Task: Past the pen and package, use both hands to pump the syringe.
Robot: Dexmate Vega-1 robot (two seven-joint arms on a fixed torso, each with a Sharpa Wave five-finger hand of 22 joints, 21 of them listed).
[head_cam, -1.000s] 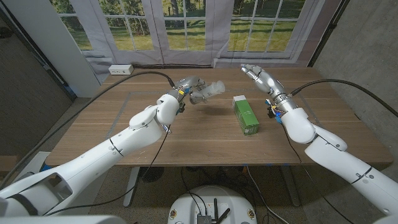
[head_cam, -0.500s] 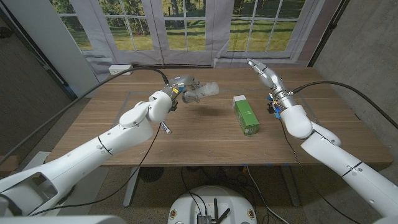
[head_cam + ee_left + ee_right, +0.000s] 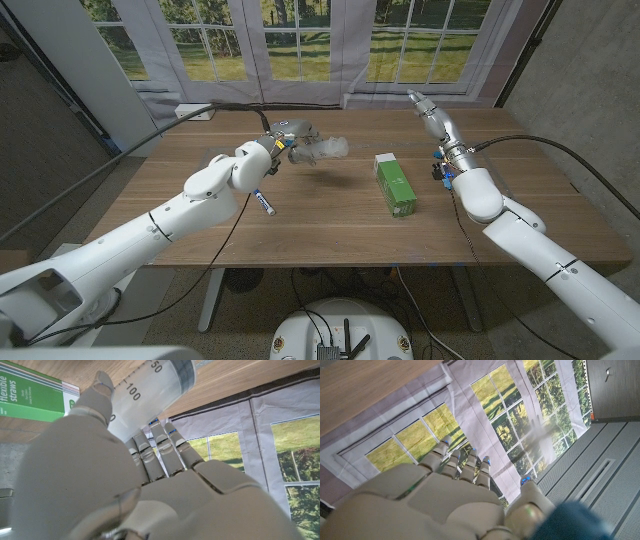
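Above the far middle of the wooden table, the left hand holds a clear syringe off the surface, barrel pointing toward the robot's right, fingers wrapped around its near end. Left wrist view: barrel lies across the fingers, thumb pressed on its side, printed marks 50 and 100 readable, dark plunger seal near the 50 mark. Syringe looks blurred in the head view. Faint shadow on the table under it. Right hand is raised over the far right part of the table, fingers stretched out straight and close together, holding nothing, pointing away toward the windows. Right wrist view: the hand with fingers extended against window panes and a grey curtain, nothing in the grasp. Right hand is well apart from the syringe. Green box lies on the table between the two hands, nearer the right arm, long side running away from the robot; in the left wrist view its label reads "flexible straws". Pen lies on the table beside the left forearm, nearer the robot than the syringe, white body with dark tip. Black cables run along both arms. White power strip at the far left table edge, partly behind the cable.
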